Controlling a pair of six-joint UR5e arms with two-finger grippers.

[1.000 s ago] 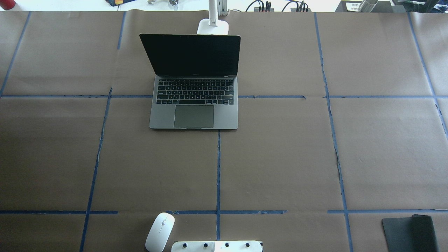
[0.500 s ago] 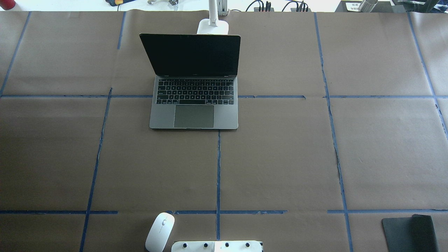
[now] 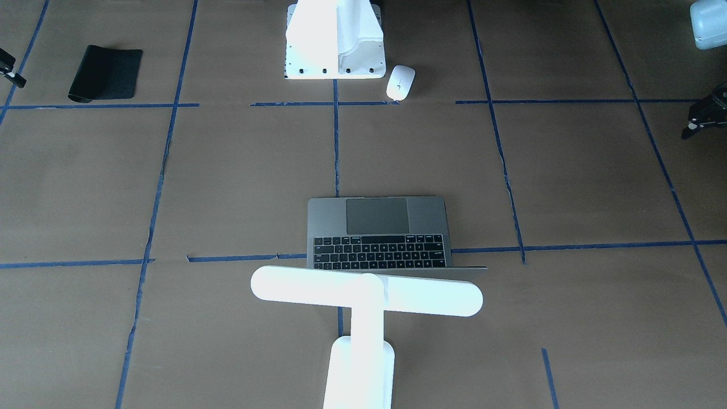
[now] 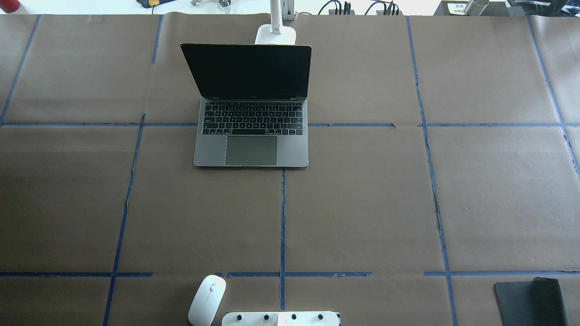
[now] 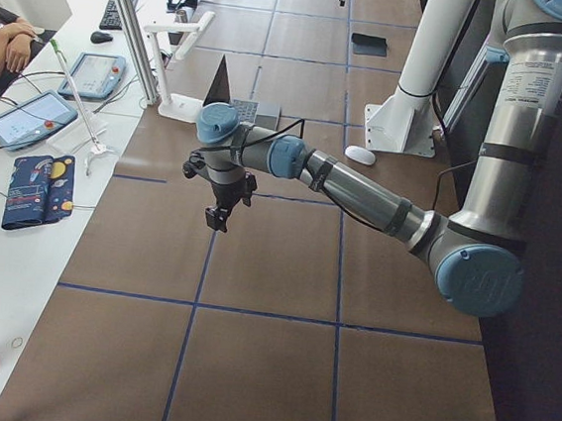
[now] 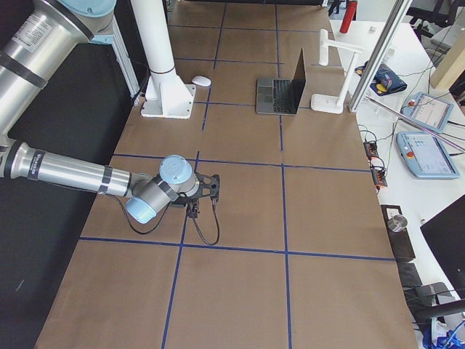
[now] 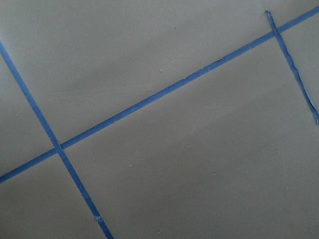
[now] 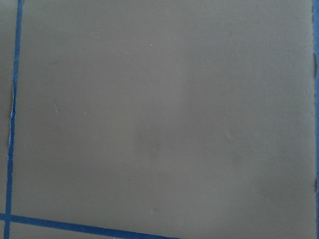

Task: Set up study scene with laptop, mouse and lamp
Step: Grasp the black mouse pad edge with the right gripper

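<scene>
Overhead exterior view shows the laptop (image 4: 251,136) standing open at the middle of the desk (image 4: 362,203), its dark screen and keyboard turned toward the robot, as a user seated on that side would want it. The lamp (image 3: 363,295) stands just behind the lid at the desk's far edge, and in the front-facing view its long bar head lies across the lid's top edge, placed to throw light down on the keys. The mouse (image 4: 207,300) lies at the near edge, just beside the white pedestal (image 4: 281,318) on the robot's left and well apart from the laptop. The black mouse pad (image 4: 530,301) sits in the near corner on the robot's right, with nothing on it. Judged from this layout, the laptop and lamp look arranged and the mouse is the piece not yet brought into the scene. The left end effector (image 5: 218,216) hangs above bare paper out toward the desk's left end, and the right end effector (image 6: 209,190) hovers low over the paper toward the right end. Neither is near any of the three items, and both wrist cameras see only brown paper and blue tape. Both end effectors are open, and nothing shows in either grasp. The mouse's glossy, low shell would likely call for a careful pinch across its sides.
</scene>
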